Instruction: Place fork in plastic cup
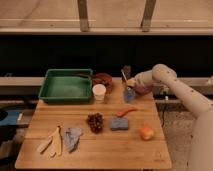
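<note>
Placement seems almost done: the fork leans with its lower end at the plastic cup, the gripper is just above the cup, whether it holds the fork I cannot tell, and letting go probably remains.

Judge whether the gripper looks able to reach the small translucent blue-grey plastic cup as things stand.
Probably yes: the gripper hangs above the translucent blue-grey plastic cup, nothing visible between them; the opaque white cup stands apart.
</note>
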